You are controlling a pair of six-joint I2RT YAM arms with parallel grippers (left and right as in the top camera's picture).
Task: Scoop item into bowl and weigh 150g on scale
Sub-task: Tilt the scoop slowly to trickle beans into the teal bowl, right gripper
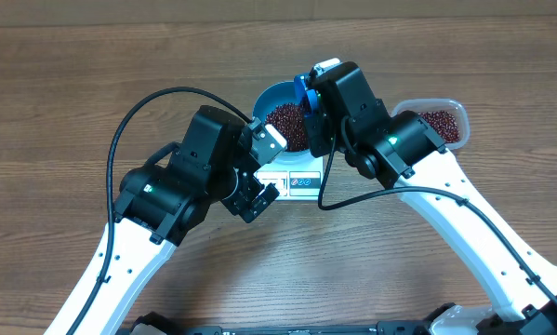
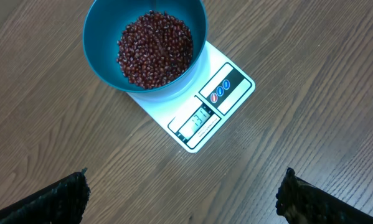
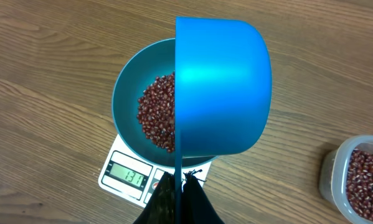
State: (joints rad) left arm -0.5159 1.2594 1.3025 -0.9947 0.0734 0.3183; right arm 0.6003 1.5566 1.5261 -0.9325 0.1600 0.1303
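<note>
Beans [image 2: 155, 50] lie in the blue bowl [image 2: 99, 59] on the scale [image 2: 236, 93], ahead of the left hand [image 2: 183, 191], whose fingers stand wide apart. Clamped on the handle of a blue scoop [image 3: 223, 87], the right hand [image 3: 179, 190] holds it on edge over the bowl.

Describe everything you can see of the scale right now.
The scale is a small, flat, white rectangular slab, plastic-looking, lying level on the wooden table. Its front carries a pale lit display, seemingly reading 131, beside a dark strip of small round buttons. The blue bowl of beans sits on its rear half; nothing else touches it.
</note>
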